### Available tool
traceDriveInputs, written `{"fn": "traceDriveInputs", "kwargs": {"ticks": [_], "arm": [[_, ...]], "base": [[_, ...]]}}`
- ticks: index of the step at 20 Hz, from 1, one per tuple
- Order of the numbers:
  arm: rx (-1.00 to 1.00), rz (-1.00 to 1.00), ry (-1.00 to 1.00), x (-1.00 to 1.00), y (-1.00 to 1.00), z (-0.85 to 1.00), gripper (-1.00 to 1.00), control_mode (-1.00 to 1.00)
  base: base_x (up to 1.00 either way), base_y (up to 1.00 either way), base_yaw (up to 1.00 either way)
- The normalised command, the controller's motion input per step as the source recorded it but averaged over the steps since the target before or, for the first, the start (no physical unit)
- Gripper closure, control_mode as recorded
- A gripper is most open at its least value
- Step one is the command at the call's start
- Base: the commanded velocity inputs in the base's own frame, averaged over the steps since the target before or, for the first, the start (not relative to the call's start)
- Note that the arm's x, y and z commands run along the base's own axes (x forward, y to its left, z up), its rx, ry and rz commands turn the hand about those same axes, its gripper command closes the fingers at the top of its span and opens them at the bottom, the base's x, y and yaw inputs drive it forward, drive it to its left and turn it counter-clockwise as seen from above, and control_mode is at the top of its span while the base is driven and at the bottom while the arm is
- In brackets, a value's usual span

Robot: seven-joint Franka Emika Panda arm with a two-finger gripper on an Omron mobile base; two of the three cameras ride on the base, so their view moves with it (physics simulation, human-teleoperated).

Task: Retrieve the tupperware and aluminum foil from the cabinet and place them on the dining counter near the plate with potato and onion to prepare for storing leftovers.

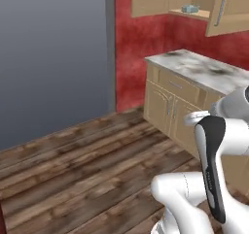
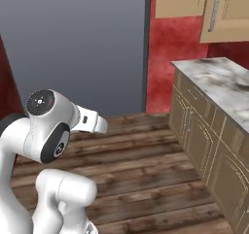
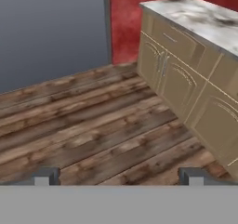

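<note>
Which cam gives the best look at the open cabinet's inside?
Left base view: the cabinet has its door swung open, baring the shelf with the tupperware on it. Right base view catches just the door's outer face and handle, not the inside. Hand view looks at the floor and base cabinets.

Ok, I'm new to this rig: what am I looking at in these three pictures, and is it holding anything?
It's a white robot arm on a driving base in a simulated kitchen. Two pictures come from cameras on the base, left and right behind the arm; the third looks along the gripper, whose two dark tips stand wide apart over wooden floor, holding nothing. Up on the wall the cabinet stands open, with the pale tupperware on its shelf. Below is a marble wall counter; I see nothing lying on it.
</note>
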Motion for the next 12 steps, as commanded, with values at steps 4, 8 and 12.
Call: {"fn": "traceDriveInputs", "kwargs": {"ticks": [4, 8, 12], "arm": [[0.00, 0.00, 0.00, 0.00, 0.00, 0.00, -1.00, 1.00], [0.00, 0.00, 0.00, 0.00, 0.00, 0.00, -1.00, 1.00], [0.00, 0.00, 0.00, 0.00, 0.00, 0.00, -1.00, 1.00]], "base": [[1.00, 0.00, -0.34], [1.00, 0.00, -0.37], [1.00, 0.00, -0.36]]}}
